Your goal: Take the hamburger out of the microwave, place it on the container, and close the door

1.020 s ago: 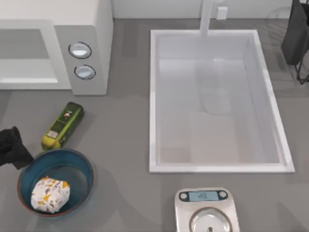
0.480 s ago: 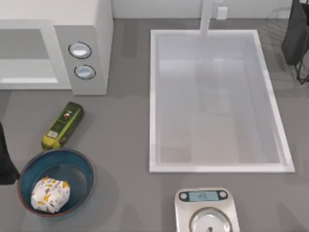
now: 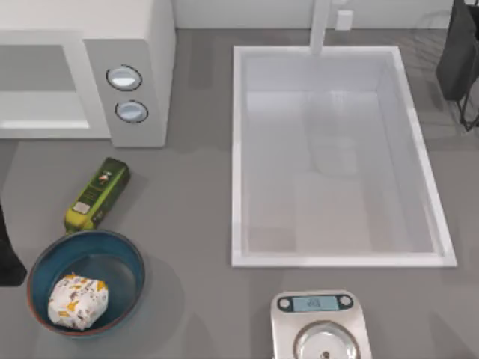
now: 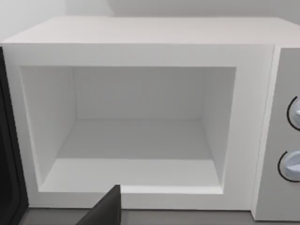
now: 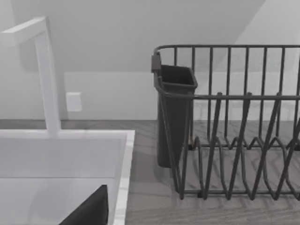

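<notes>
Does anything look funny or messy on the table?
Nothing is spilled or broken. Two things stand out: the microwave has its door open, its cavity bare, and the green-yellow bottle lies on its side beside the container. The hamburger sits inside the container.

Green-yellow bottle (image 3: 96,194) lying on grey table (image 3: 187,224), white sink (image 3: 337,157), silver scale (image 3: 320,325), dark dish rack (image 5: 234,122)
</notes>
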